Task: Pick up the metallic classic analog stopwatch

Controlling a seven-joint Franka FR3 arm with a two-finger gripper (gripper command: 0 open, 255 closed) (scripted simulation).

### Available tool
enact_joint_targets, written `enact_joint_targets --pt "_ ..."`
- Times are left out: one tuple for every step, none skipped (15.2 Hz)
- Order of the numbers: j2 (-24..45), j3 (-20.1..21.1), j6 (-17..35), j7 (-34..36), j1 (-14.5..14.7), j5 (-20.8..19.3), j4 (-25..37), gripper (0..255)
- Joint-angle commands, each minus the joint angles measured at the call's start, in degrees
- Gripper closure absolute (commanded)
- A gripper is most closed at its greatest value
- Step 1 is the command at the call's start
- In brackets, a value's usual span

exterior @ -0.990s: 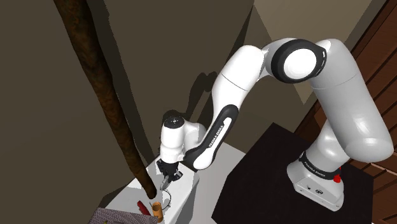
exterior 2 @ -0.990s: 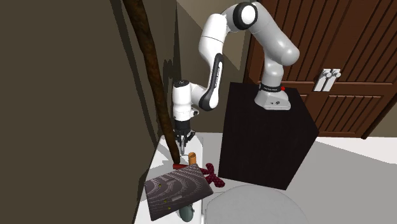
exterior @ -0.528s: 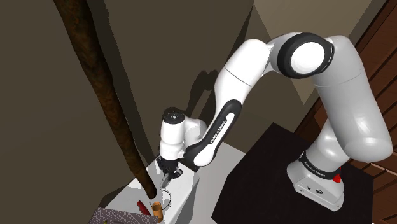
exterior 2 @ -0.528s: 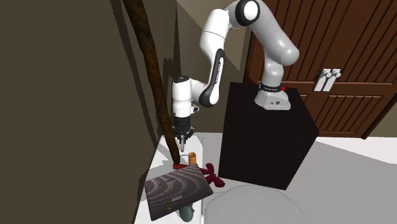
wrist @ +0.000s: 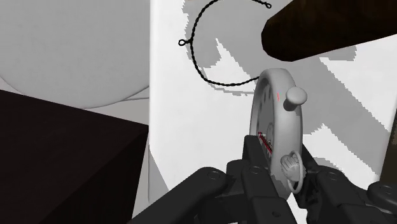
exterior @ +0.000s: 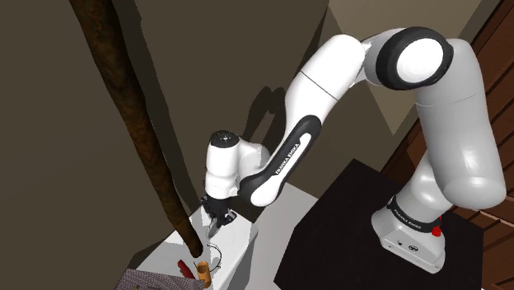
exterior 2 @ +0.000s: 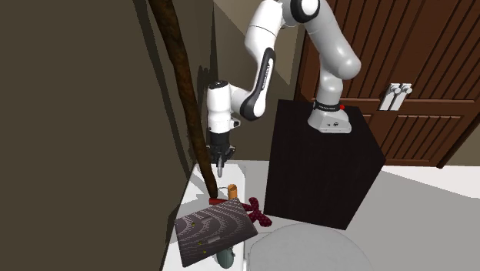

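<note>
The claw (wrist: 280, 156) is clamped on the stopwatch (wrist: 275, 105) at its near rim. The watch stands edge-on between the fingers, its disc running straight out from the claw. It seems to hang just above the white table (wrist: 184, 140), with a separate black cord (wrist: 205, 67) looped on the table. The wrist view shows the grip; the shoulder view shows the claw's height over the table.

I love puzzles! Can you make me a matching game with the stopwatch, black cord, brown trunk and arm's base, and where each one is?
1 stopwatch
2 black cord
3 brown trunk
4 arm's base

A on the black stand
B slanting up from the white table
C clasped in the hand
D looped on the white table

Pairs: 1-C, 2-D, 3-B, 4-A
</note>
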Motion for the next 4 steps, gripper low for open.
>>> enact_joint_targets --pt "-1.21 0.77 -1.02 -0.34 -0.6 0.59 -0.25 255" --pt "-1.86 1.16 -1.51 -0.51 -0.92 0.91 -0.43 255" --pt "-1.96 1.21 -1.57 -0.53 -0.96 0.95 -0.46 255" --pt "-1.95 1.22 -1.58 -0.54 -0.96 0.96 -0.46 255"
